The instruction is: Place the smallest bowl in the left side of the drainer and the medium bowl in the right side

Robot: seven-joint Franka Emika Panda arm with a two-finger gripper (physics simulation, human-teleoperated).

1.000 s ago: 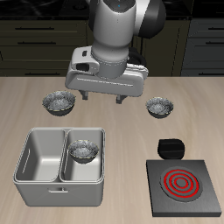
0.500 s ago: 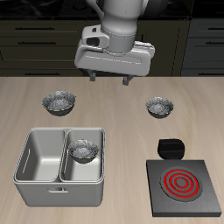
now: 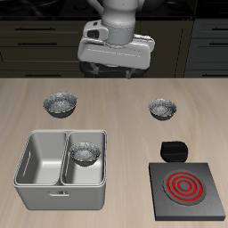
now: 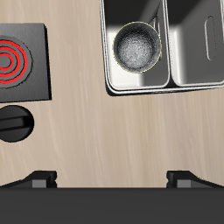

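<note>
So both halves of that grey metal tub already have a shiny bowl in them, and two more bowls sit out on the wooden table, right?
Not quite. Only one compartment of the light-grey rectangular metal tub holds a shiny speckled metal bowl; the other compartment is empty, as the exterior view shows. The rest holds: one shiny grey bowl and another sit out on the wooden table.

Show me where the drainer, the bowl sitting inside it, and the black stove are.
drainer [image 3: 39, 160]: exterior view, floor of its bare compartment.
bowl in the drainer [image 3: 85, 153]: exterior view, speckled inside.
stove [image 3: 186, 186]: exterior view, middle of the red rings.
</note>
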